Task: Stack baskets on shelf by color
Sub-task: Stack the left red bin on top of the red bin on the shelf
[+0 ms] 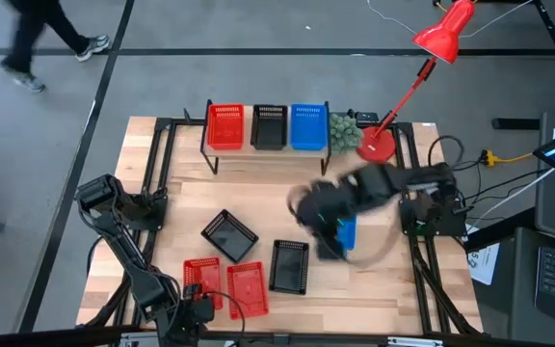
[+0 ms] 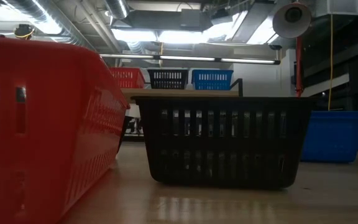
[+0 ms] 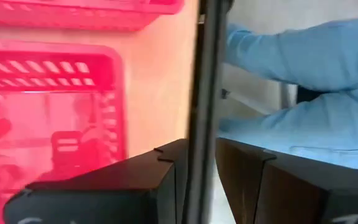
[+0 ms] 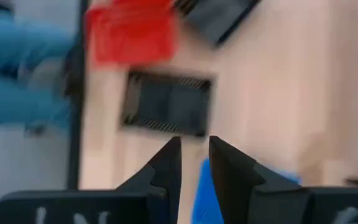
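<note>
The shelf (image 1: pixel 258 154) stands at the table's far side and carries a red (image 1: pixel 225 126), a black (image 1: pixel 269 126) and a blue basket (image 1: pixel 307 126) side by side. Loose on the table are a tilted black basket (image 1: pixel 227 234), two red ones (image 1: pixel 200 280) (image 1: pixel 247 288), another black one (image 1: pixel 289 265) and a blue one (image 1: pixel 346 234). My right gripper (image 4: pixel 194 155) is blurred over the blue basket's left side (image 4: pixel 207 190), with a narrow gap between its fingers. My left gripper (image 3: pixel 202 168) waits at the near edge beside the red baskets, its gap also narrow.
A red desk lamp (image 1: pixel 422 67) leans over the far right corner, next to a small green plant (image 1: pixel 343 130). A black frame rail (image 3: pixel 204 74) borders the near edge; beyond it a person's blue trousers (image 3: pixel 303 81) show. Another person walks on the floor (image 1: pixel 46 39).
</note>
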`<act>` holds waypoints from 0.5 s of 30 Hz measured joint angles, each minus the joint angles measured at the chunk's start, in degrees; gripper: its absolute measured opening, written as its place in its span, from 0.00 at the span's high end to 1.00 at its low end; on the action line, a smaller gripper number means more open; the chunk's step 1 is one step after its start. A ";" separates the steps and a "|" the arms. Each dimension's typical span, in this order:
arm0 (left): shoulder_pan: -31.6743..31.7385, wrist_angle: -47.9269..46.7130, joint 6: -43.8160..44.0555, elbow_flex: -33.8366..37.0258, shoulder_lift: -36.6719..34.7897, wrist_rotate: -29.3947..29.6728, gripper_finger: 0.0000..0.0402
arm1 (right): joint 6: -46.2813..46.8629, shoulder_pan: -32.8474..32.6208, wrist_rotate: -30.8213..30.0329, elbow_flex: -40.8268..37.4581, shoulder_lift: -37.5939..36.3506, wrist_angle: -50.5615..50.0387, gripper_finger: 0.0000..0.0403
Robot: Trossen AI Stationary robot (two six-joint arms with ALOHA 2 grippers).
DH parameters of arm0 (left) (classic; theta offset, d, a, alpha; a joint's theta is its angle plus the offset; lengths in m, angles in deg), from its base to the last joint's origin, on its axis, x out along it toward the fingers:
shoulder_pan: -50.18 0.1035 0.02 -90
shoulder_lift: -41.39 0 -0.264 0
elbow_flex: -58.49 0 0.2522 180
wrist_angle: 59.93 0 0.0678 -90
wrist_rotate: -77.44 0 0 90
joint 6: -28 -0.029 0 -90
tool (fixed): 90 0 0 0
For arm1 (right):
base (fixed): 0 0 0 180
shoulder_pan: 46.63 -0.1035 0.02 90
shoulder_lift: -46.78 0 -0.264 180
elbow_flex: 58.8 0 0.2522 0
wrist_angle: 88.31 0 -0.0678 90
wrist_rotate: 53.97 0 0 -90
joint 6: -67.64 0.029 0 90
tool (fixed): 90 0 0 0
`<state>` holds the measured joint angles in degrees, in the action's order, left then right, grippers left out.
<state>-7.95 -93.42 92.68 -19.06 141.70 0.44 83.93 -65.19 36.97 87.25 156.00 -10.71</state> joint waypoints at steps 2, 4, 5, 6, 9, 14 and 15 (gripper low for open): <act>0.00 -1.69 -1.24 0.00 0.00 0.12 0.82 | 2.95 -4.74 -3.22 -0.33 -0.53 -1.56 0.80; 0.00 -2.86 -3.57 0.02 0.00 0.77 0.82 | 5.92 -9.17 -9.23 -1.43 -0.70 -1.39 0.80; 0.00 -2.65 -5.34 0.02 0.00 1.74 0.82 | 7.42 -11.39 -12.26 -2.04 -0.72 -1.49 0.80; 0.02 -2.64 -7.06 0.02 -0.01 2.72 0.82 | 9.19 -13.35 -14.87 -2.75 -0.76 -1.43 0.80; 0.11 -2.86 -11.21 0.02 -0.04 4.06 0.82 | 16.04 -18.53 -20.06 -4.99 -0.89 -1.37 0.80; 0.12 -2.91 -13.45 0.02 -0.04 6.23 0.82 | 27.38 -24.19 -23.74 -9.61 -0.89 -1.36 0.80; 0.11 -2.86 -14.20 0.02 -0.04 7.62 0.82 | 29.28 -24.98 -24.03 -10.60 -0.89 -1.38 0.80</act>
<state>-7.84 -96.28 78.48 -19.04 141.66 8.06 113.21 -90.17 12.94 76.65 155.11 -12.09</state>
